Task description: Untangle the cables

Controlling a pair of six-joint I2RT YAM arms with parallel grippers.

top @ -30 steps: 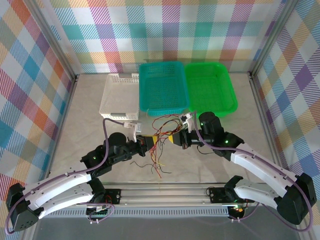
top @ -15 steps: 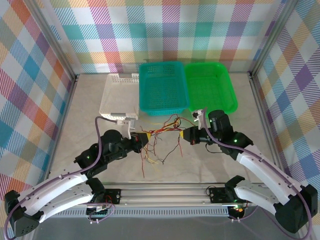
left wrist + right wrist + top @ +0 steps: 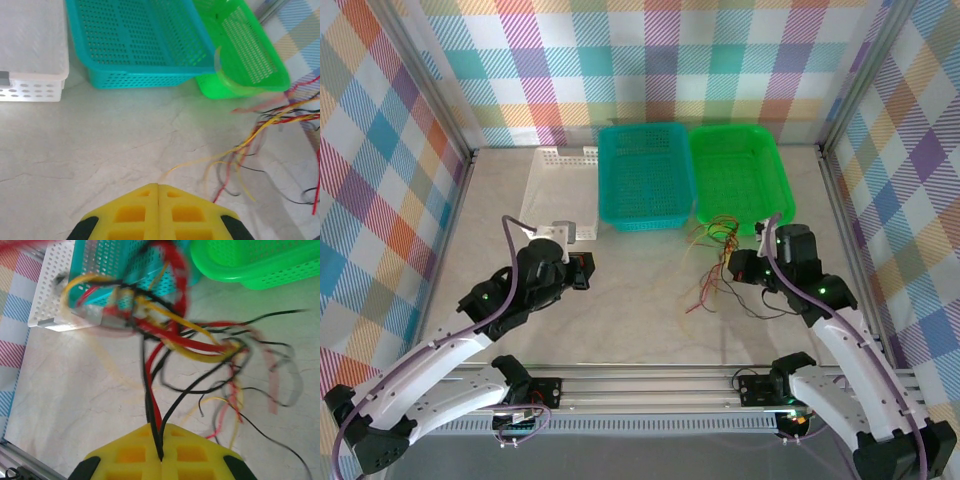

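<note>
I see right jaws clamped on cables [image 3: 712,262], black and red strands pinched between them. Bundle over worktop [image 3: 620,320], just before green basket [image 3: 782,205]. Left jaws closed, well apart from bundle; cannot tell if holding any strand.

Thin cables [image 3: 154,405] in smooth, slightly glossy plastic sheathing emerge from between the matt yellow plastic fingers [image 3: 125,452] of the right gripper [image 3: 160,430]. The left gripper [image 3: 158,187] is the same matt, moulded yellow plastic. Beyond its fingertips is a smooth, pale, stone-look table [image 3: 100,150] with faint veins. Further on are perforated plastic baskets: a matt white basket [image 3: 30,87], a satin teal basket [image 3: 145,79] and a glossy, translucent green basket [image 3: 235,85].
</note>
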